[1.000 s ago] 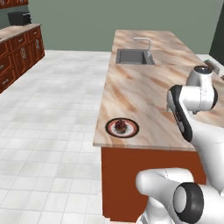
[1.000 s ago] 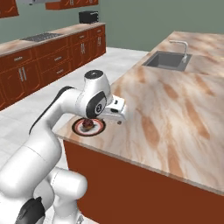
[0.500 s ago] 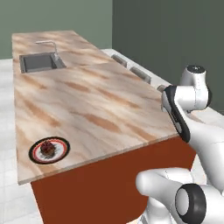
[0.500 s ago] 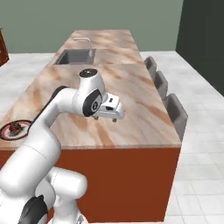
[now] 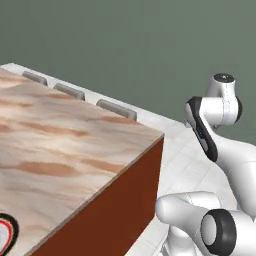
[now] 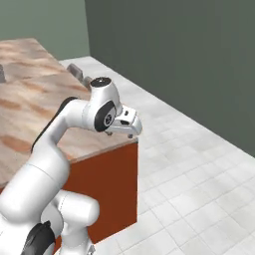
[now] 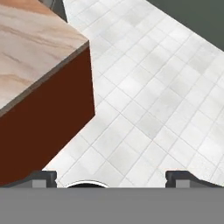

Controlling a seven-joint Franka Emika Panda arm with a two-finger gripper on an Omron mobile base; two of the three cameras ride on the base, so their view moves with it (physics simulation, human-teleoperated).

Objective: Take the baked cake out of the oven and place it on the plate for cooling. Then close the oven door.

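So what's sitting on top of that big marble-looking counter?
On the counter, the edge of a plate shows at the picture's lower left, cut off by the frame, so whatever it holds can't be seen. Grey stool backs line its far side.

Counter top (image 5: 60, 150) marbled tan and pale pink, brown streaks. Island side panel (image 7: 43, 127) deep reddish-brown. Floor (image 7: 157, 87) white and light grey square tiles. Wall (image 6: 189, 55) flat dark grey-green. Stool backs (image 5: 116, 109) grey. Plate (image 5: 6, 235) edge white, ringed red and black.

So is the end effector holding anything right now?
No, the end effector is open, its dark fingertips wide apart above bare white tiled floor.
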